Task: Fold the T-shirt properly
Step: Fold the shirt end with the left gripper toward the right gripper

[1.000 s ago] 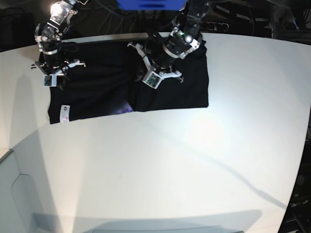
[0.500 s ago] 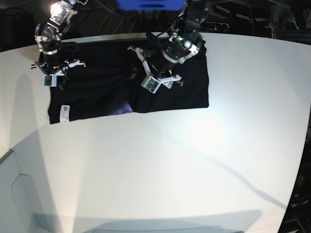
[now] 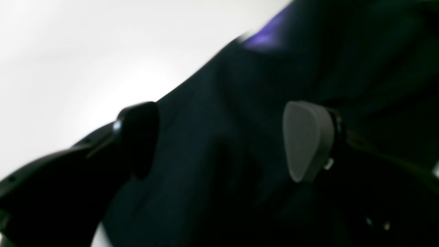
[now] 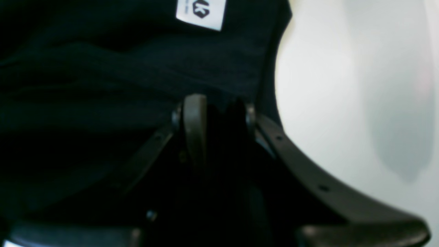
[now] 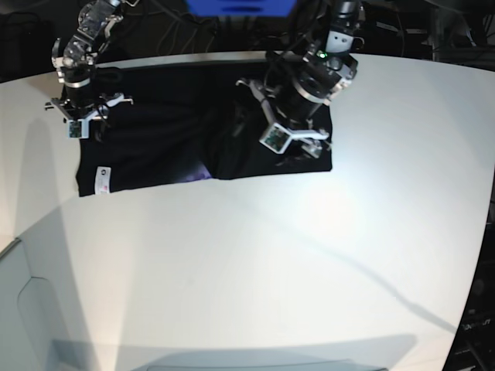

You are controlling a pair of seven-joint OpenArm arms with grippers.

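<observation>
While the T-shirt lies on the white table at its far edge, the right gripper is part open over its cloth and the left gripper hovers spread above it.

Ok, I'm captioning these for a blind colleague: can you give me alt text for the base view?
A black T-shirt lies spread along the far edge of a white table, with two robot arms over it. The right gripper is at its left end, the left gripper above its right part.
</observation>
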